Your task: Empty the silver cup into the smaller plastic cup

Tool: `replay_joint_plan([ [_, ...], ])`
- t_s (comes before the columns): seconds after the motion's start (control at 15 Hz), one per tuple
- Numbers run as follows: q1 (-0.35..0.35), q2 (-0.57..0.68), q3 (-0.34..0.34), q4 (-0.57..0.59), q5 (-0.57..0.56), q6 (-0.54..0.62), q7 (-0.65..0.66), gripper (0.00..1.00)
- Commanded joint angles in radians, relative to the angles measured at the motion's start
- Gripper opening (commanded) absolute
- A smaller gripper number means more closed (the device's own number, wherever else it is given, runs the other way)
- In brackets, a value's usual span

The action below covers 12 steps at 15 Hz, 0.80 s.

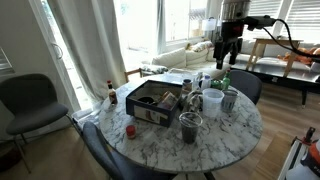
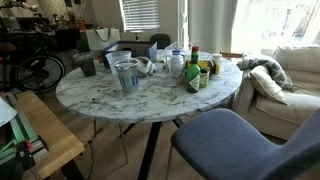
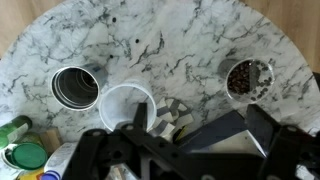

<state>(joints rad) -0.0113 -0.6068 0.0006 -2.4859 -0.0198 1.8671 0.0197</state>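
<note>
A round marble table is shown, with the single arm's gripper poised high above it, its fingers spread wide and nothing grasped. In the wrist view, the silver cup is found up and to the left of the fingers, standing upright with its long axis vertical and its open mouth turned to the camera. The wider whitish cup is set just beside it, nearer the fingers. The smaller plastic cup is placed well apart on the right, possibly with dark bits inside. One silver cup, two plastic cups and one gripper are counted.
</note>
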Motion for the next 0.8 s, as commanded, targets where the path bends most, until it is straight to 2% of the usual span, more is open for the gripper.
replay_joint_plan([
  [0.0, -0.046, 0.047, -0.018, -0.013, -0.026, 0.096, 0.041, 1.0],
  [0.27, -0.115, 0.138, -0.054, -0.036, -0.04, 0.281, 0.09, 1.0],
  [0.47, -0.178, 0.232, -0.052, -0.035, -0.1, 0.404, 0.176, 1.0],
  [0.6, -0.215, 0.291, -0.048, -0.025, -0.151, 0.454, 0.24, 1.0],
  [0.73, -0.239, 0.343, -0.048, -0.012, -0.19, 0.454, 0.306, 1.0],
])
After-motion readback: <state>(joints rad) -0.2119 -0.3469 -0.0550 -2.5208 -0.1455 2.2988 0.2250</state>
